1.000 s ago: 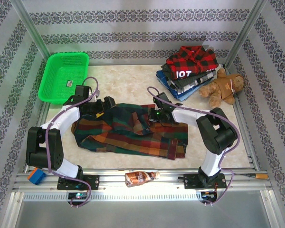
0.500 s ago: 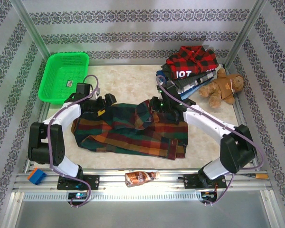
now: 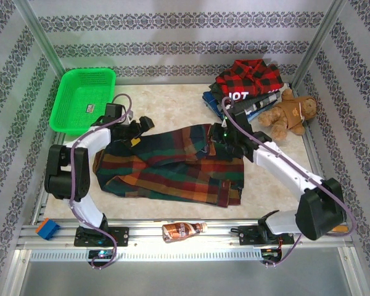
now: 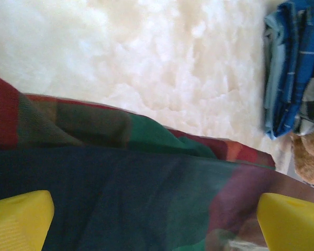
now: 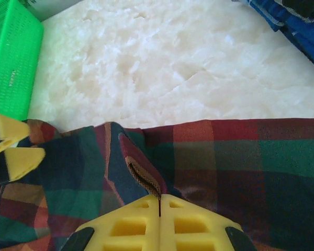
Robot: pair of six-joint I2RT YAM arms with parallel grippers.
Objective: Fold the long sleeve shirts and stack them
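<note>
One rumpled plaid shirt (image 3: 166,172), collar perhaps pinched.

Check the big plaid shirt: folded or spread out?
Spread out: the plaid shirt lies wide and rumpled on the table, one fold pinched by the right gripper.

A pale cream tabletop (image 3: 166,102) with a marbled pattern lies beyond both the left claw (image 3: 140,131) and the right claw (image 3: 217,137), glaring almost white under bright, even light. 3 walls (image 3: 185,37) enclose it, 1 far behind the claws and 1 outward of each, all papered light grey with dark floral bands running level. 2 slanting metal posts (image 3: 39,34) stand at the far corners, 1 beyond the left claw, 1 beyond the right. Nearer than both claws, aluminium rails (image 3: 172,246) edge the table, then a plain grey surface (image 3: 185,277).
</note>
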